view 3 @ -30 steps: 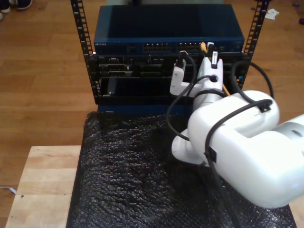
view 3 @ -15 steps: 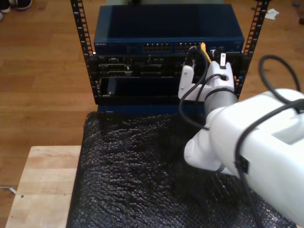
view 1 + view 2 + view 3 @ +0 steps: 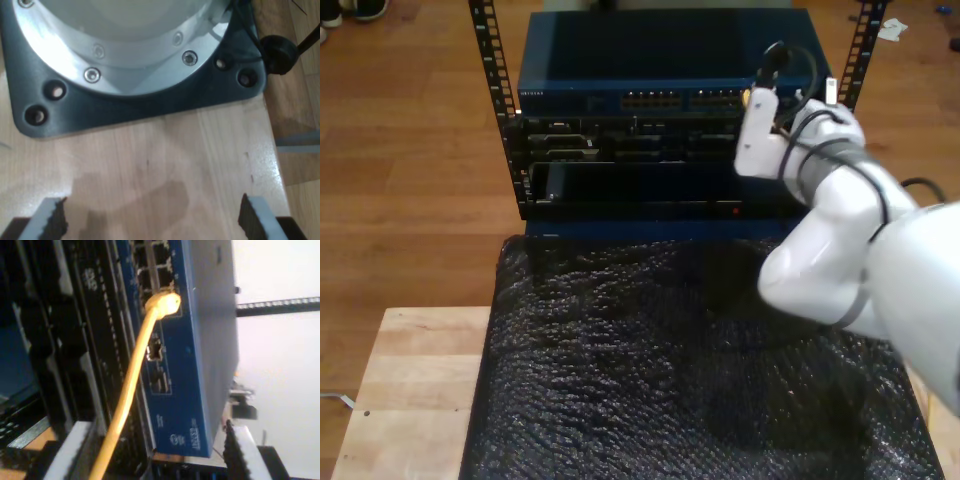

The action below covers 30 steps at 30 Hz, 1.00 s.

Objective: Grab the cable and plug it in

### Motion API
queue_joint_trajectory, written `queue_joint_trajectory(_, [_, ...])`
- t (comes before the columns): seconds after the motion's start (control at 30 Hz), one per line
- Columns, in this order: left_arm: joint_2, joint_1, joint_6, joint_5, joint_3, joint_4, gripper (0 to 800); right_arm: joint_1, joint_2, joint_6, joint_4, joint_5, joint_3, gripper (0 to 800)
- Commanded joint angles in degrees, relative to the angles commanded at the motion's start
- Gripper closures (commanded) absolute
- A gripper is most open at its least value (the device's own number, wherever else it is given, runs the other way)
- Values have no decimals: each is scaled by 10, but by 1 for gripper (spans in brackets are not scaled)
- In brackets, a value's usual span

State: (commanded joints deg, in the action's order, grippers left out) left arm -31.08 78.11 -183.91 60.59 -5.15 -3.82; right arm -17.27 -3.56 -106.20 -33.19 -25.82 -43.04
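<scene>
Fingers [image 3: 240,450] wide around plugged cable [image 3: 135,370]

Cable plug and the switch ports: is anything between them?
Nothing visible does. In the second wrist view the cable runs between my second gripper's open jaws, and its yellow plug end already sits at a port on the blue switch; whether it is fully seated is unclear.

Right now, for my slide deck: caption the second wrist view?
Orange-yellow network cable plugged into blue rack switch, my second pincer open.
</scene>
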Motion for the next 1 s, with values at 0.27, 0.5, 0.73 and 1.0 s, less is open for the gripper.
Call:
queue_joint_trajectory(0.27, [0,0,0,0,0,0,0,50,78,-23,0,172,11,104])
queue_joint_trajectory(0.5, [0,0,0,0,0,0,0,122,132,-91,-1,310,8,89])
queue_joint_trajectory(0.73, [0,0,0,0,0,0,0,222,159,-207,-4,468,-19,62])
queue_joint_trajectory(1.0, [0,0,0,0,0,0,0,360,160,-303,-3,647,-60,14])
